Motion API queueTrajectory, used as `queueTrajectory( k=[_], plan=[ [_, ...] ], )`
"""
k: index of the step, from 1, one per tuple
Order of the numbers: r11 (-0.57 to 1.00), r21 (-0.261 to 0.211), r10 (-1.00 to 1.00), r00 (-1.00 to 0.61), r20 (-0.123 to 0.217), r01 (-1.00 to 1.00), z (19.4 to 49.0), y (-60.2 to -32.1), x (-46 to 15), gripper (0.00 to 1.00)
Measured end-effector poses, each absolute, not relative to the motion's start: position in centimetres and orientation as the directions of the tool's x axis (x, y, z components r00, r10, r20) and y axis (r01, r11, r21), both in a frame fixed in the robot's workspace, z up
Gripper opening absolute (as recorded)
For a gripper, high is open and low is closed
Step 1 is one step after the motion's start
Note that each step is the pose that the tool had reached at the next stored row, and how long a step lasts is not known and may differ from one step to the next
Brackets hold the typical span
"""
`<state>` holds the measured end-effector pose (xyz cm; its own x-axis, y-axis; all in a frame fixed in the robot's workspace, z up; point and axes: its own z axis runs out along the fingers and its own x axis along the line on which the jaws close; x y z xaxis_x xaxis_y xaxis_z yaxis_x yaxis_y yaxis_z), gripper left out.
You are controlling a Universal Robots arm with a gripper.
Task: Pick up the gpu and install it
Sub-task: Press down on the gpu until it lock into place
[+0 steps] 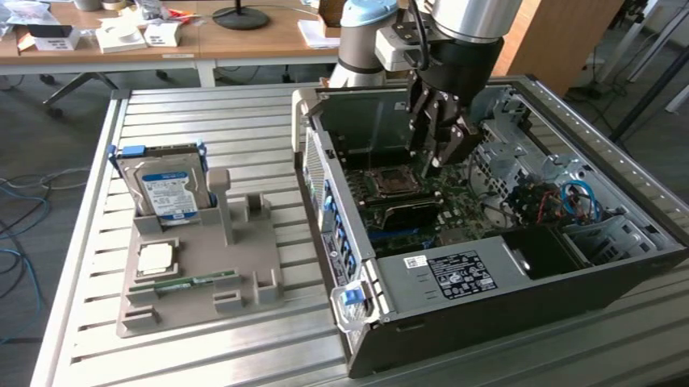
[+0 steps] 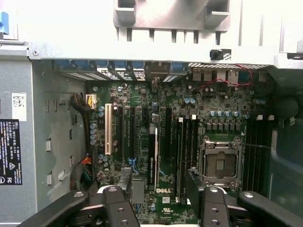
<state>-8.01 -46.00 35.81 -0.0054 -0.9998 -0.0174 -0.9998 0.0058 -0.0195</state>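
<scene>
The gpu (image 1: 405, 212) stands on edge inside the open computer case (image 1: 323, 173), its black cooler facing the front, seated on the green motherboard (image 1: 457, 211). In the wrist view the gpu (image 2: 155, 153) appears edge-on as a thin strip running along an expansion slot. My gripper (image 1: 449, 161) hangs just above the card inside the case. It is open: its two black fingers (image 2: 129, 183) stand on either side of the card's edge, apart from it, and nothing is held. The gripper (image 2: 163, 185) is centred roughly over the card.
The CPU socket (image 2: 221, 161) lies beside the card, and the power supply (image 1: 453, 272) fills the case's near end. On the exterior view's left, a grey fixture tray (image 1: 258, 242) carries a hard drive (image 1: 164, 189), a CPU chip (image 1: 157, 258) and a memory stick (image 1: 196, 282).
</scene>
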Motion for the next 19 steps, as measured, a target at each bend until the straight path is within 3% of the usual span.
queueTrajectory(
  k=[1, 6, 10, 11, 14, 16, 18, 19],
  plan=[
    [0.006, -0.019, -1.0, -0.005, -0.017, -1.0, 35.81, -46.0, -8.01, 0.59],
    [0.006, -0.019, -1.0, -0.005, -0.017, -1.0, 35.81, -46.0, -8.01, 0.57],
    [0.006, -0.019, -1.0, -0.005, -0.017, -1.0, 35.81, -46.0, -8.01, 0.39],
    [0.006, -0.019, -1.0, -0.005, -0.017, -1.0, 35.81, -46.0, -8.01, 0.39],
    [0.006, -0.019, -1.0, -0.005, -0.017, -1.0, 35.81, -46.0, -8.01, 0.22],
    [0.006, -0.019, -1.0, -0.005, -0.017, -1.0, 35.81, -46.0, -8.01, 0.22],
    [0.006, -0.019, -1.0, -0.005, -0.017, -1.0, 35.81, -46.0, -8.01, 0.11],
    [0.006, -0.019, -1.0, -0.005, -0.017, -1.0, 35.81, -46.0, -8.01, 0.11]
  ],
)
